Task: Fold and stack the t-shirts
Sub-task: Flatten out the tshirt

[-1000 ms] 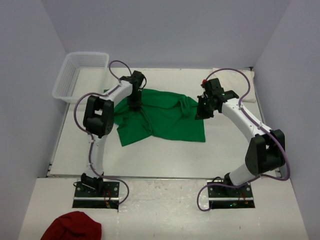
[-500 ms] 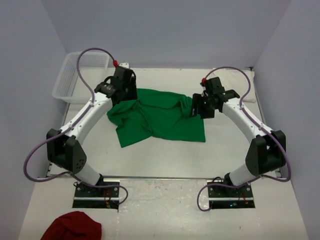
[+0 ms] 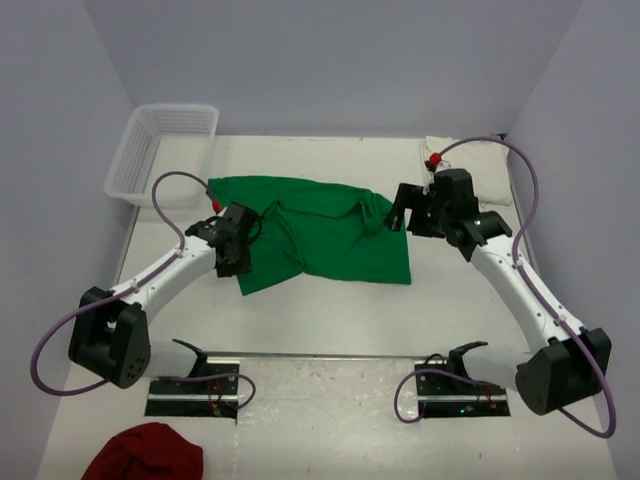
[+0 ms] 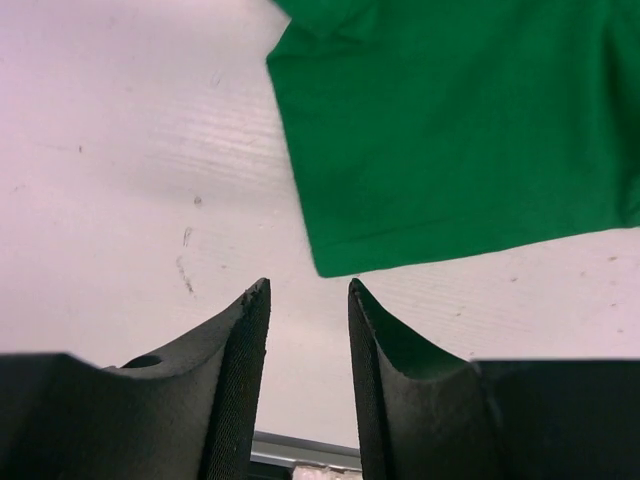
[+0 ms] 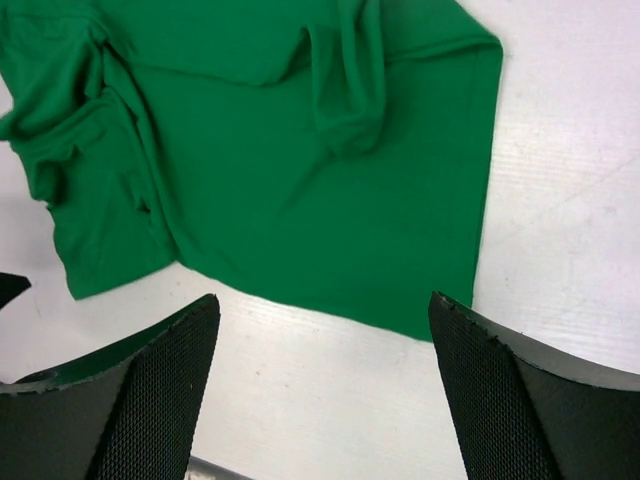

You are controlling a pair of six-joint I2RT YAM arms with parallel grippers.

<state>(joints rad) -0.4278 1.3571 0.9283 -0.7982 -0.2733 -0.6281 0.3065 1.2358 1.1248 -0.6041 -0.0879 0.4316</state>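
Green t-shirt (image 3: 330, 230) spread across middle of table (image 3: 300, 310), opened out, not folded. Mostly flat on right half. Rumpled on left half, creases running from far edge toward near edge. Small fold of cloth doubled over near far-right corner. Near-left corner poking out toward near edge as a flap. Right edge straight, near-right corner square.

Cream-white t-shirt (image 3: 480, 165) at far right of table, small pale heap. Folded or only bunched: cannot tell. Apart from the green one, not stacked on it. Partly hidden behind right arm (image 3: 510, 270).

Left gripper (image 4: 307, 290) close over bare table, just beside near-left corner of green shirt, off the cloth. Fingers with a narrow gap between them, nothing pinched. In left wrist view, shirt corner just ahead of fingertips, not touching.

Right gripper (image 5: 322, 300) over right edge of green shirt, toward far-right corner. Fingers spread wide, nothing between them. Raised clear of the cloth, most of the shirt in right wrist view below.

White plastic basket (image 3: 160, 150) at far-left corner of table, upright beside left wall, apart from both shirts. Dark red cloth (image 3: 145, 452) crumpled at near-left corner of overhead view, off the table.
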